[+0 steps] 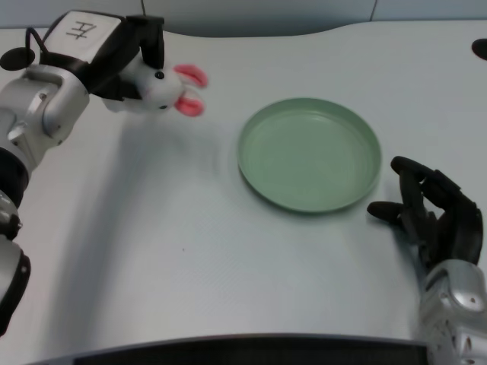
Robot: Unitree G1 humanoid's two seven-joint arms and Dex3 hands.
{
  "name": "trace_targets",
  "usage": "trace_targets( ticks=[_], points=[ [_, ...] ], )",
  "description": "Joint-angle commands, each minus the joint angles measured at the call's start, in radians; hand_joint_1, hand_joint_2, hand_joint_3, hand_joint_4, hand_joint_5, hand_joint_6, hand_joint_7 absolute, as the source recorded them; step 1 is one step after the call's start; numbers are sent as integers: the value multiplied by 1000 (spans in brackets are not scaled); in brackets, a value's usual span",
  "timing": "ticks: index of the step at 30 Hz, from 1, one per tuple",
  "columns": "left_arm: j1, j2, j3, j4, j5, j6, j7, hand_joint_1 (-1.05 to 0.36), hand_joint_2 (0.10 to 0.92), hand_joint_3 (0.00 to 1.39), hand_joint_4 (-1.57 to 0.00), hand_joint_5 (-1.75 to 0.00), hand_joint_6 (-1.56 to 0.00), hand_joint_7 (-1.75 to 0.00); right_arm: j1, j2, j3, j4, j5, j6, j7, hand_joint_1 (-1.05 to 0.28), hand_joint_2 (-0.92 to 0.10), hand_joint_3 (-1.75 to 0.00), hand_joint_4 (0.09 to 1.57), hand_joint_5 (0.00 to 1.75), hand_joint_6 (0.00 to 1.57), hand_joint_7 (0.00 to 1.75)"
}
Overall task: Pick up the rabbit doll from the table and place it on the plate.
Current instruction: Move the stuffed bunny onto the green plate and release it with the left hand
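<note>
Head view, the only one: left hand is gripping the rabbit doll, black fingers wrapping over its white body from above and behind. Head and pink ears are sticking out to the picture's right of the fingers, ears blurred. Shadow on the table below suggests the doll is being carried clear of the surface, not resting on it.

Green plate is sitting well to the right of the doll, with nothing in it. Bare table lies between the ears and the plate's near rim.

Step in hand, as I'm judging it: transport to the plate. To do it well:
- keep height while crossing, so the doll is clearing the raised rim rather than clipping it and shoving the plate
- aim the body, not the ears, at the plate's centre; the ears are leading, so stopping when they reach the middle would be leaving the body near the rim
- lower before letting go; soft toy, could tumble or roll off if dropped from height
- grip looks to be on the back half only, so avoid quick wrist swings

Right hand is sitting just beside the plate's right edge, not touching it as far as I can tell.
</note>
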Motion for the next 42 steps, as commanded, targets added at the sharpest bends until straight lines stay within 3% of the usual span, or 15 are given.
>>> trace_targets(
  ticks=[1,13,15,18,19,22,24,34,35,36,37,40,42],
  points=[
    [-17,17,24,-46,-23,-13,-29,-58,905,83,-813,-1746,-595,-1746,-10,-3,2,16,-6,-14,1,-377,-921,-218,848,1004,860,385],
    [-10,19,46,-88,-20,-6,-61,-39,918,101,-831,-1746,-620,-1746,-12,-4,2,22,-4,-16,0,-377,-921,-225,839,1012,857,380],
    [-62,-75,1,-96,14,12,-81,-72,859,68,-803,-1746,-596,-1746,-15,-4,1,30,-3,-22,3,-380,-921,-206,845,1014,857,383],
    [-94,-143,-29,-90,33,32,-94,-102,829,47,-768,-1746,-557,-1746,-16,-4,3,36,-4,-28,1,-385,-921,-196,837,1006,857,386],
    [-98,-155,-31,-83,32,32,-97,-107,849,44,-738,-1710,-623,-1488,-16,-4,3,37,-3,-31,2,-380,-921,-199,837,1005,858,388],
    [-114,-194,-42,-61,33,42,-104,-107,868,37,-722,-1695,-693,-1289,-14,-2,4,36,-3,-32,1,-375,-921,-204,840,1004,859,391],
    [-129,-232,-54,-40,39,61,-110,-100,868,24,-702,-1722,-638,-1397,-11,-1,5,31,-4,-28,0,-368,-921,-226,842,1006,852,389],
    [-140,-244,-64,-20,37,66,-105,-103,874,14,-690,-1723,-630,-1393,-11,-1,6,30,-3,-27,0,-366,-921,-239,839,1011,849,389],
    [-147,-269,-71,-1,39,71,-106,-103,875,13,-690,-1723,-630,-1392,-8,0,7,30,-1,-36,6,-366,-921,-239,838,1011,849,390],
    [-152,-288,-77,14,41,75,-105,-98,888,17,-749,-1737,-597,-1591,-6,1,8,30,0,-43,11,-371,-921,-233,837,1012,847,389],
    [-156,-307,-85,30,46,84,-108,-95,893,18,-769,-1741,-580,-1667,-3,2,8,28,1,-44,13,-373,-921,-230,837,1013,846,389],
    [-165,-336,-98,58,50,116,-128,-71,913,26,-812,-1746,-612,-1738,1,4,10,23,-2,-45,10,-367,-921,-223,843,1017,848,391],
    [-170,-353,-100,69,46,130,-146,-92,913,24,-758,-1746,-560,-1740,4,4,11,20,-5,-47,10,-374,-921,-222,836,1013,853,393]
  ],
)
